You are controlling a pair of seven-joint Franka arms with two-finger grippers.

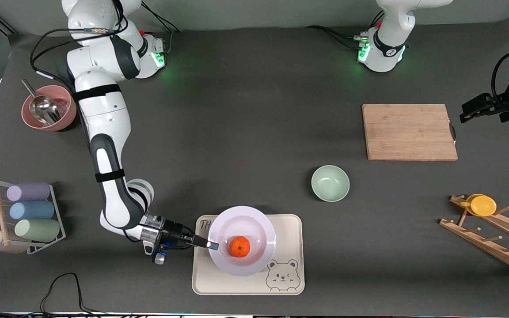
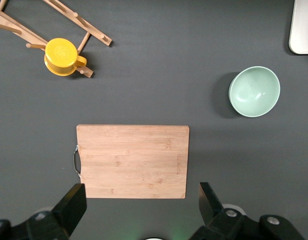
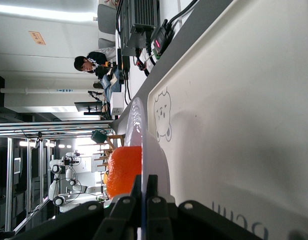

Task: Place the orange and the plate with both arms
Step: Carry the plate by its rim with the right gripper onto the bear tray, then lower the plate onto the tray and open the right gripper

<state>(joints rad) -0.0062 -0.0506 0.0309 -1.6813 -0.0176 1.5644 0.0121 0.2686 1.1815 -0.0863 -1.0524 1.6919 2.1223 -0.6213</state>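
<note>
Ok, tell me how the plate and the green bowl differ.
The plate is white with a lavender tint, while the green bowl is mint green. The plate is wider and shallower than the bowl. The plate is in the air above the bear-printed tray and holds the orange, while the bowl sits empty on the bare table. The right hand is shut on the plate's rim; nothing touches the bowl. Both are round and upright.

Bamboo cutting board (image 1: pixel 409 132), mint-green bowl (image 1: pixel 330 183), bear-printed tray (image 1: pixel 287 247), pink bowl (image 1: pixel 62 115), yellow cup (image 1: pixel 482 205)
</note>
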